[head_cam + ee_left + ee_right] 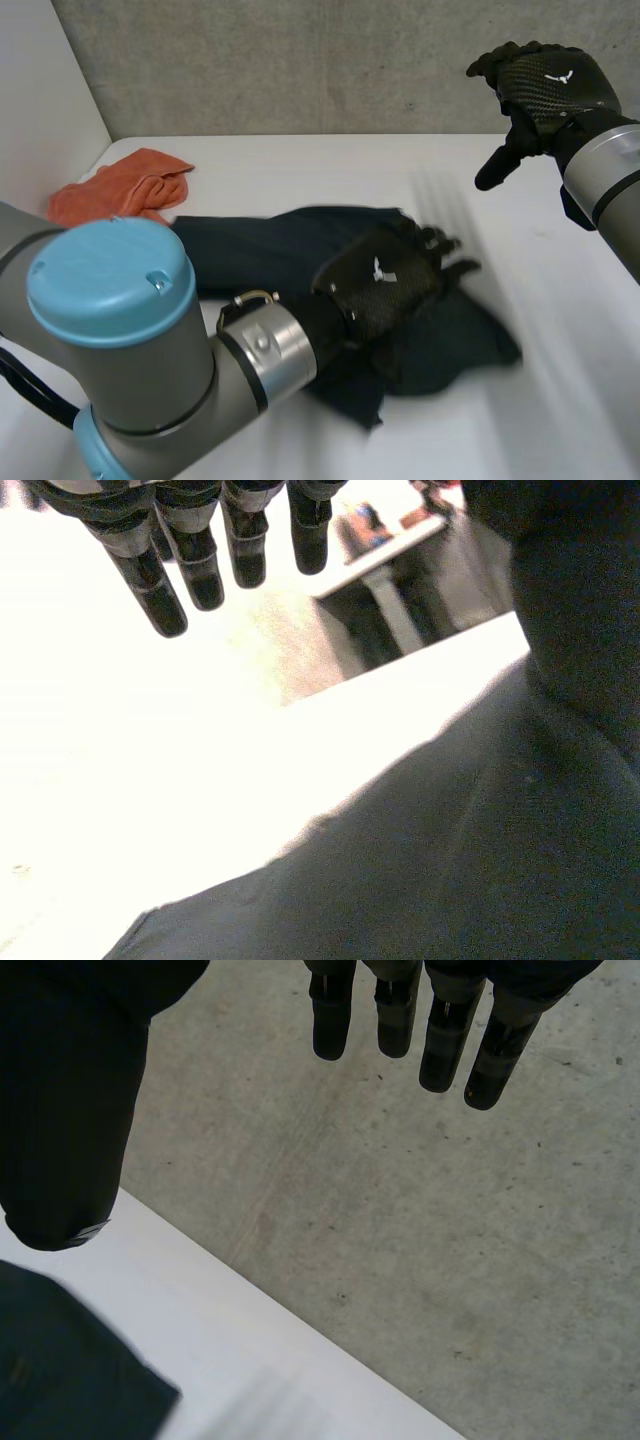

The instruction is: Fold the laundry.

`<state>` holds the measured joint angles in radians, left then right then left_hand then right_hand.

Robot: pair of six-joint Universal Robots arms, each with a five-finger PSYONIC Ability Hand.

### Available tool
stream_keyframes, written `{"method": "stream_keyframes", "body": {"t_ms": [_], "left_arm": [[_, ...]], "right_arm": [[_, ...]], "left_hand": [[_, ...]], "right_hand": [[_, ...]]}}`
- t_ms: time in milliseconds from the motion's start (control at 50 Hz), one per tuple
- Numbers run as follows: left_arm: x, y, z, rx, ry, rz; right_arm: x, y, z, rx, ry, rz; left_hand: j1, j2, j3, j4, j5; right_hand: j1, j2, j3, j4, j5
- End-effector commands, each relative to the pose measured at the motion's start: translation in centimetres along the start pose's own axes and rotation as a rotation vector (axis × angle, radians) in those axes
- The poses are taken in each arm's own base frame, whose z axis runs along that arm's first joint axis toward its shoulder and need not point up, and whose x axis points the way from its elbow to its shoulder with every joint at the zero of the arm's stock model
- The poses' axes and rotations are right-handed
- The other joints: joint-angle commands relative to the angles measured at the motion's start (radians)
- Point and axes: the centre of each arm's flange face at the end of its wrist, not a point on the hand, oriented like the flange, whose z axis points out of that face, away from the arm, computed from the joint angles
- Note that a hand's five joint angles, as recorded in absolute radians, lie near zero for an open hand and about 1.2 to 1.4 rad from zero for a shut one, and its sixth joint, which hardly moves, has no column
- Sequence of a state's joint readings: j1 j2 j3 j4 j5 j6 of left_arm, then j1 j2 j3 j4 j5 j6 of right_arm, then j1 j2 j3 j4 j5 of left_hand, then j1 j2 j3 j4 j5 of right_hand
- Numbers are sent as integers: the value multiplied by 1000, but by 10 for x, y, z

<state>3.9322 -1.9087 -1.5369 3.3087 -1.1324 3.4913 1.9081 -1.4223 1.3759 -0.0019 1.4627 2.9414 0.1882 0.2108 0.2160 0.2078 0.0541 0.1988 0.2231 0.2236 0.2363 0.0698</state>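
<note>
Left hand [385, 282] reaches low, fingers straight, apparently holding nothing; right hand [548, 88] raised, fingers loosely extended.

My head camera sits behind and between my arms, looking down and forward across the flat white table [300, 165] to the grey concrete floor [300, 60] at 12 o'clock; my left wrist camera looks along my black left hand [200, 570], close over the crumpled dark navy cloth [450, 860]; my right wrist camera, held higher, looks past my black right hand [445, 1040] at that floor; all three views share the cloth.
</note>
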Motion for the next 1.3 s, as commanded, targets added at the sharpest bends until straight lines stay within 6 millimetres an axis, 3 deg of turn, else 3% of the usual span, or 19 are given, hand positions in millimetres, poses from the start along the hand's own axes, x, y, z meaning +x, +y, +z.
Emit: {"method": "stream_keyframes", "body": {"t_ms": [20, 100, 240, 400, 600, 800, 960, 1040, 1060, 1160, 1240, 1300], "left_arm": [[-34, -1, -8, -55, -145, 143], [-58, -1, -16, -89, -290, 97], [-72, 9, -37, -172, -519, -59], [-59, 20, -68, -284, -605, -195], [-30, 48, -87, -422, -553, -325], [-14, 63, -85, -475, -504, -332], [-14, 88, -66, -517, -489, -339], [-9, 96, -58, -520, -471, -334], [-9, 96, -54, -511, -472, -332], [-14, 94, -48, -467, -487, -323], [-17, 87, -45, -436, -492, -316], [-19, 79, -42, -404, -495, -314]], "right_arm": [[-1, -2, 0, 4, -9, -7], [-4, 0, 1, -1, -33, -41], [-14, 10, -8, -72, -105, -177], [-26, 43, -37, -289, -290, -376], [-33, 93, -69, -458, -450, -443], [-38, 134, -99, -559, -539, -378], [-40, 154, -103, -509, -524, -353], [-43, 159, -106, -499, -520, -353], [-43, 160, -106, -496, -517, -352], [-43, 165, -106, -477, -496, -348], [-40, 174, -101, -465, -469, -338], [-38, 180, -95, -462, -442, -310]], "left_hand": [[-14, -36, -41, -33, -54], [-14, -36, -41, -33, -54], [2, -21, -26, -18, -39], [22, 0, -5, 3, -18], [78, 55, 50, 58, 38], [160, 137, 132, 141, 120], [324, 302, 297, 305, 284], [568, 545, 540, 548, 527], [737, 714, 709, 717, 697], [1164, 1141, 1136, 1144, 1124], [1208, 1185, 1180, 1188, 1168], [1208, 1185, 1180, 1188, 1168]], "right_hand": [[-24, -49, -49, -62, -70], [-24, -49, -49, -62, -70], [-24, -49, -49, -62, -70], [-24, -49, -49, -62, -70], [-24, -49, -49, -62, -70], [-24, -49, -49, -62, -70], [-24, -49, -49, -62, -70], [-24, -49, -49, -62, -70], [-17, -41, -42, -55, -63], [94, 70, 70, 57, 49], [464, 439, 439, 426, 418], [1035, 1011, 1010, 998, 990]]}}
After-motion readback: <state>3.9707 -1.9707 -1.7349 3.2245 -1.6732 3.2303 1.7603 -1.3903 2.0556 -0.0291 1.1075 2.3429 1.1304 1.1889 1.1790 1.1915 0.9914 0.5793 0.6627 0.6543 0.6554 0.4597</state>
